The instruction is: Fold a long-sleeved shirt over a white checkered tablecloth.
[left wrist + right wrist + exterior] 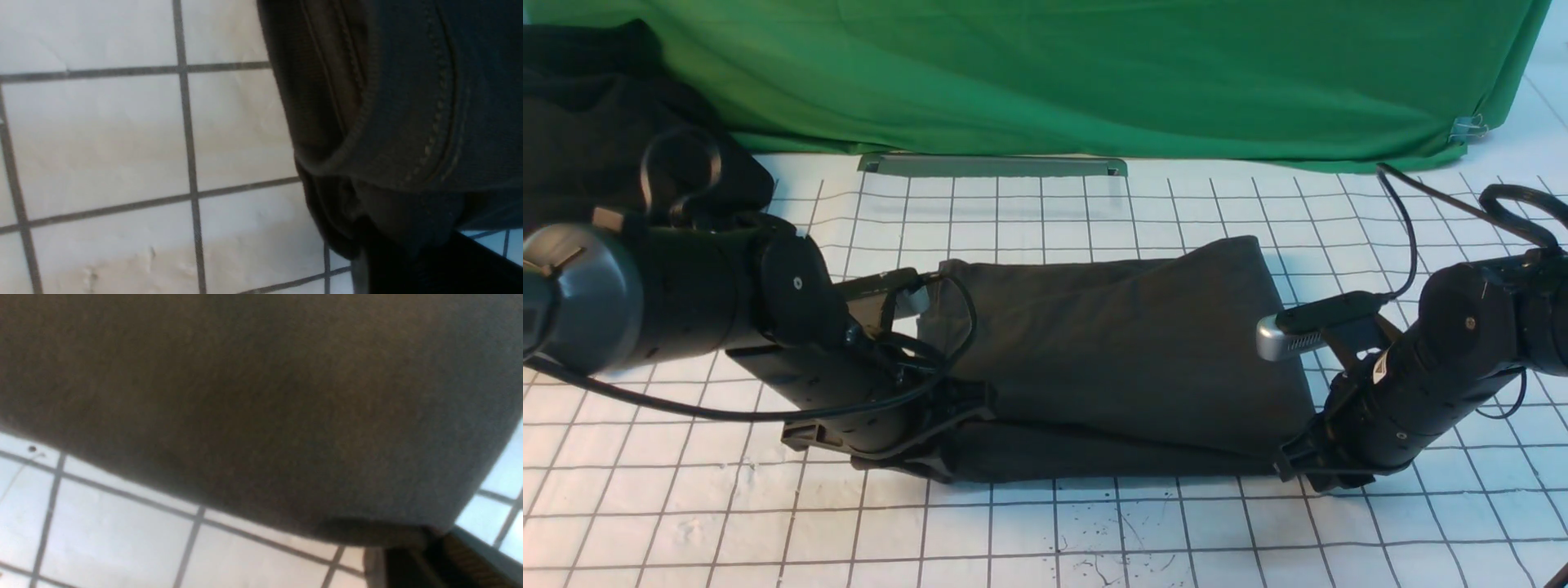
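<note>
Left end effector (pixel 943 441) and right end effector (pixel 1298 465) hide jaws in long-sleeved shirt (pixel 1111 343).

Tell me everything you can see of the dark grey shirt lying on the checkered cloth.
The long-sleeved shirt is dark charcoal, a soft matte knit, folded into a broad band lying across the white checkered tablecloth. Its sleeves and any print are hidden. The near edge is doubled over, and stitched seams show at its left end. The left hand and right hand appear to pinch its two near corners.
</note>
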Controlling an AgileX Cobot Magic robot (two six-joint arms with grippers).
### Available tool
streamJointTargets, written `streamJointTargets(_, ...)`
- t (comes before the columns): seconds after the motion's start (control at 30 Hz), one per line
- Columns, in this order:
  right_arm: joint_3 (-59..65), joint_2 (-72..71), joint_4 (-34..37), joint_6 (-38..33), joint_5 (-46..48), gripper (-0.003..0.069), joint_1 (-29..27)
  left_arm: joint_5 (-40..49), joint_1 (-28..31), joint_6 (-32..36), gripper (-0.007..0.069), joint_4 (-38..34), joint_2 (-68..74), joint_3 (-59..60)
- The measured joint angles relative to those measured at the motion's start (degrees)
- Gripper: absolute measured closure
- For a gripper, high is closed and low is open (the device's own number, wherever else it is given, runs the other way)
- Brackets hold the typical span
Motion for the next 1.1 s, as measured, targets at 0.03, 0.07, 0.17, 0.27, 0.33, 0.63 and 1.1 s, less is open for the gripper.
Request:
streamJointTargets(0.03, 0.0, -0.29, 0.16, -0.07, 0.46, 0.0624, 0.0, 0.0, 0.0, 0.14, 0.0573, -0.08, -0.37, 0.0)
streamJointTargets(0.07, 0.0, -1.34, 0.27, -0.07, 2.28, 0.0629, 0.0, 0.21, 0.0, 0.26, 0.0597, -0.08, -1.3, 0.0)
streamJointTargets(0.17, 0.0, -4.51, 0.65, -0.11, 7.18, 0.063, 0.0, 2.05, 0.0, 0.7, 0.0601, -0.35, -3.79, 0.0)
streamJointTargets(0.27, 0.96, -7.31, 0.9, -0.22, 10.52, 0.063, 0.0, 5.23, 0.0, 1.11, 0.0601, -0.67, -5.5, 0.0)
streamJointTargets(0.33, 2.53, -8.77, 1.09, 0.09, 11.62, 0.063, 0.0, 8.14, 0.0, 1.22, 0.0601, -1.42, -5.99, 0.11)
streamJointTargets(0.63, 6.78, -8.72, 1.66, 1.11, 9.14, 0.0625, 0.06, 9.5, 0.0, 1.23, 0.0601, -4.13, -6.04, 3.27)
streamJointTargets(1.1, 3.14, -10.15, 0.56, 0.03, 18.07, 0.0278, 0.06, 13.87, 0.0, 1.23, 0.0347, -1.83, -6.93, 2.11)
